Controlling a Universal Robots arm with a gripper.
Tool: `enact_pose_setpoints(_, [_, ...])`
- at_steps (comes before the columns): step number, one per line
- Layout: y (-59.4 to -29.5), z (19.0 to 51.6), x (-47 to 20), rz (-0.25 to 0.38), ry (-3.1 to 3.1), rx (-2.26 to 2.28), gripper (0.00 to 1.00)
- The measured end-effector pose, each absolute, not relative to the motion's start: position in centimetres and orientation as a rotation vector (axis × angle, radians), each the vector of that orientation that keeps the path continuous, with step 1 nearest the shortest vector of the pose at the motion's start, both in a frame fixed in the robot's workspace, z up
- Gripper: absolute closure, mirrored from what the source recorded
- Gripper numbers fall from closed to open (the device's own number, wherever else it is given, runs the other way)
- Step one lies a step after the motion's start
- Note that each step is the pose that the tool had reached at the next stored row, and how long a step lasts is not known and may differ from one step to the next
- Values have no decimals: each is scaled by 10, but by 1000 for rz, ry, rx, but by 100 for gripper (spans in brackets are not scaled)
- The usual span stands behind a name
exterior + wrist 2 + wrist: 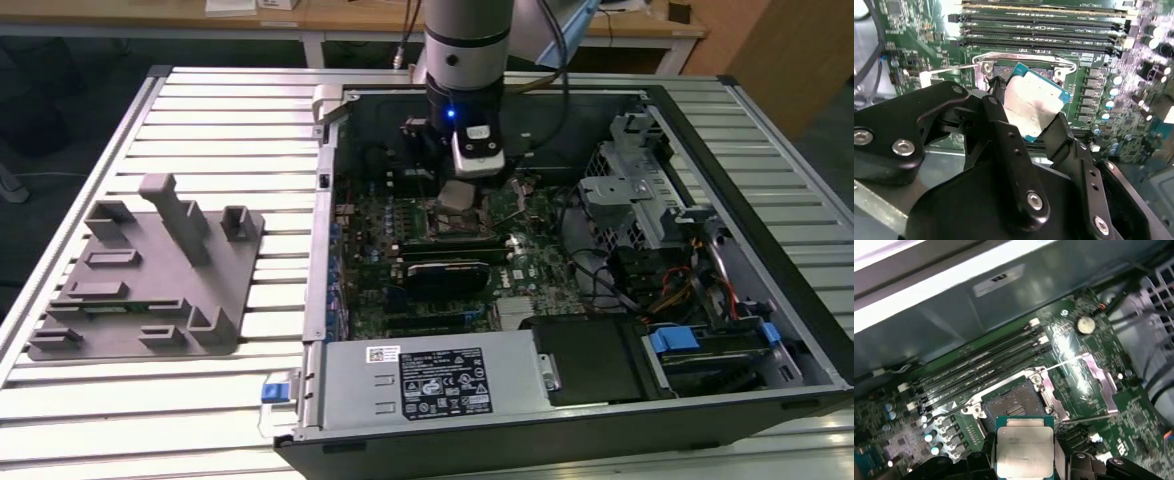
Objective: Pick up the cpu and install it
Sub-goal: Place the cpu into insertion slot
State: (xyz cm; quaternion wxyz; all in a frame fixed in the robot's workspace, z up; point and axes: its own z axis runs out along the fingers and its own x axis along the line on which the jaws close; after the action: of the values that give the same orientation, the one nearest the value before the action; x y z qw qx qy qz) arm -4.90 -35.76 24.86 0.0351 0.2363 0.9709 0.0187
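The cpu [458, 195] is a flat square chip with a silver top, and it hangs inside the open computer case with my gripper [462, 180] shut on its edges. In the second wrist view the cpu [1034, 102] sits tilted between two black fingers [1004, 130], just above the open motherboard socket [996, 70]. In the first wrist view the cpu [1024, 445] is close to the bare socket [1011, 402], apart from it, and the socket's metal load plate [1099, 380] is folded open to one side.
The case wall [320, 250] rings the motherboard. Memory slots [979, 370] run beside the socket. A power supply [427, 375] and a drive cage [641, 190] stand inside the case. A grey fixture tray [147, 270] lies on the slatted table at the exterior view's left.
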Motion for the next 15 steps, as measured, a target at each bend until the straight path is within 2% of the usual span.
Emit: enact_pose_setpoints(15, [-358, 248, -49, 42, 2854, 1123, 45])
